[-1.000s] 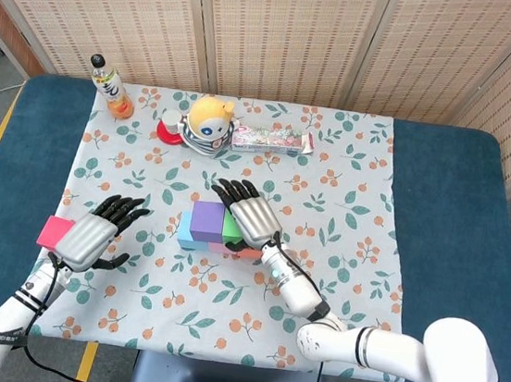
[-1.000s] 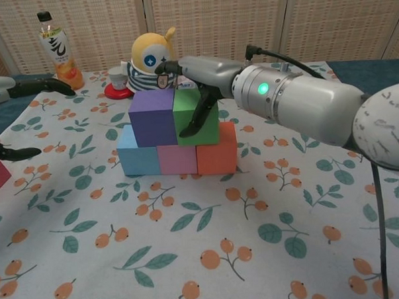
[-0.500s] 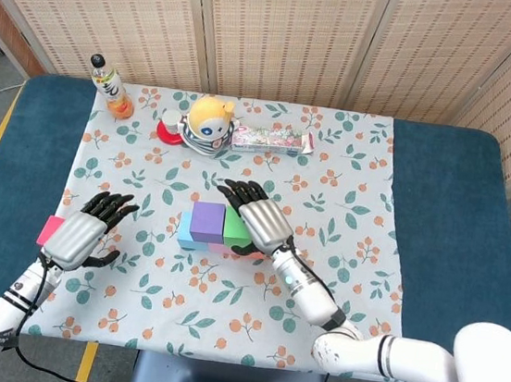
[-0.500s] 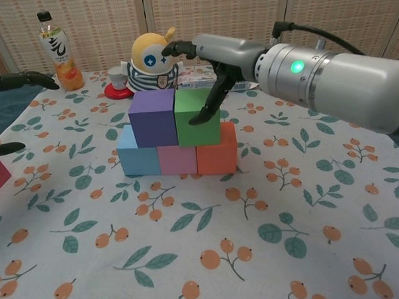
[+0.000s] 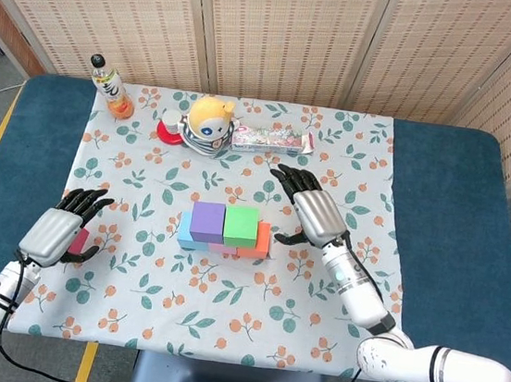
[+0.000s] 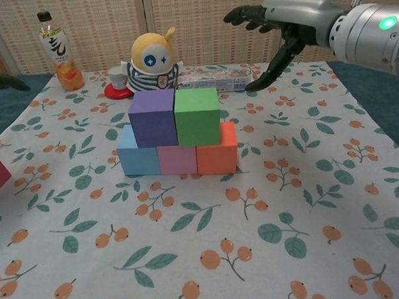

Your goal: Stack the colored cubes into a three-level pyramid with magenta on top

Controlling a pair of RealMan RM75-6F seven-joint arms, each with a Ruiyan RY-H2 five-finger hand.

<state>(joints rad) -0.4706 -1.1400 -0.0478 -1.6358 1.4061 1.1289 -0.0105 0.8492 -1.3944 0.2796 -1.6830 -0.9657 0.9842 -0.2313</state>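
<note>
- Centre of the head view: two levels of cubes stand on the floral cloth (image 5: pixel 352 166) that covers the surface.
- Bottom row, left to right in the chest view: blue cube (image 6: pixel 137 157), pink cube (image 6: pixel 177 159), orange cube (image 6: pixel 217 151), touching side by side.
- Second level: purple cube (image 6: pixel 152 118) on the left and green cube (image 6: pixel 197 116) on the right, touching each other and resting on the bottom row.
- Nothing sits on the purple and green cubes.
- Magenta cube (image 5: pixel 78 241): at the left edge of the cloth in the head view, well apart from the stack, mostly covered by the left hand; in the chest view a red-magenta corner shows at the far left edge.
- Left hand (image 5: pixel 53 230): lower left of the head view, over the magenta cube with dark fingers pointing up-frame; whether it grips the cube cannot be told.
- Right hand (image 5: pixel 313 212): just right of the stack in the head view, released and holding nothing, fingers spread; in the chest view it is raised at the upper right, above the cloth.
- Top of the cloth: a bottle (image 5: pixel 111 88) at the upper left, a yellow toy (image 5: pixel 209 124) with a red-and-white cup (image 5: pixel 171 128) beside it, and a flat packet (image 5: pixel 271 139) to the toy's right.
</note>
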